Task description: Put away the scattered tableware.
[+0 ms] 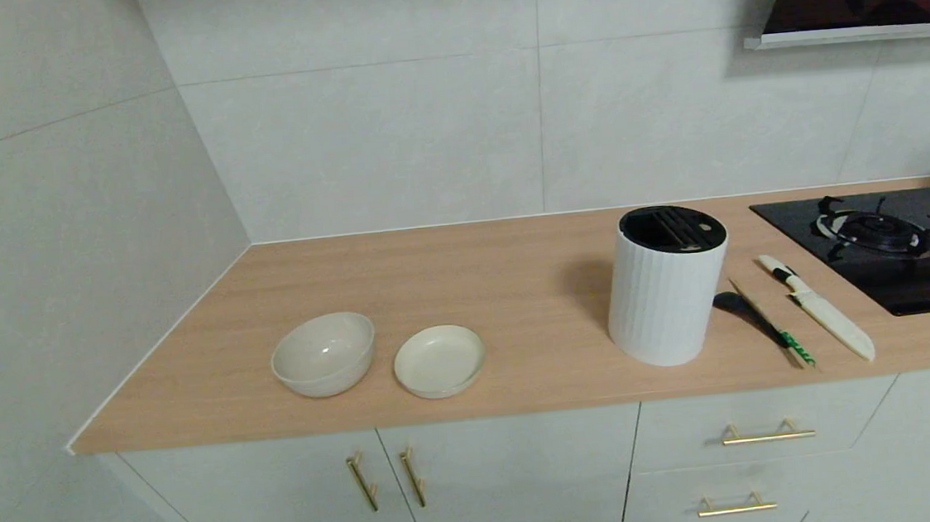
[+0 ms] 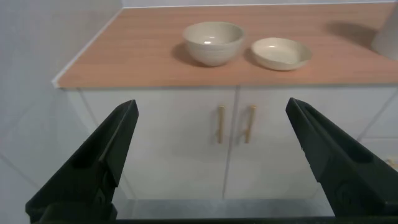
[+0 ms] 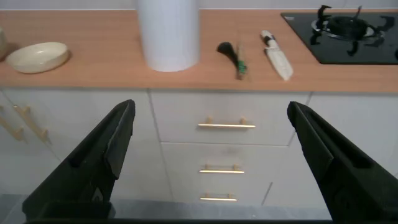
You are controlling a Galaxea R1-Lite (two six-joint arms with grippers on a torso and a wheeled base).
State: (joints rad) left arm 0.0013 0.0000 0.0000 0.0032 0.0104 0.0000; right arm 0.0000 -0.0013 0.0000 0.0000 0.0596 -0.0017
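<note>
A: Where's the tableware?
B: Bowl (image 1: pixel 324 353) & dish (image 1: pixel 440 360) sit side by side at the left of the tabletop (image 1: pixel 474 277). White holder (image 1: pixel 666 285) stands btwn them & black utensil (image 1: pixel 747 309), knife (image 1: pixel 817 308), near stove (image 1: pixel 887 248).
A: Grippers?
B: Left gripper (image 2: pixel 211 109) & right gripper (image 3: pixel 210 107) both spread wide, empty, facing cabinet fronts (image 2: pixel 186 149).

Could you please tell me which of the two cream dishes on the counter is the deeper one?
The bowl, the left one of the pair; its sides rise high and round, whereas the saucer beside it is shallow and low-rimmed.
</note>
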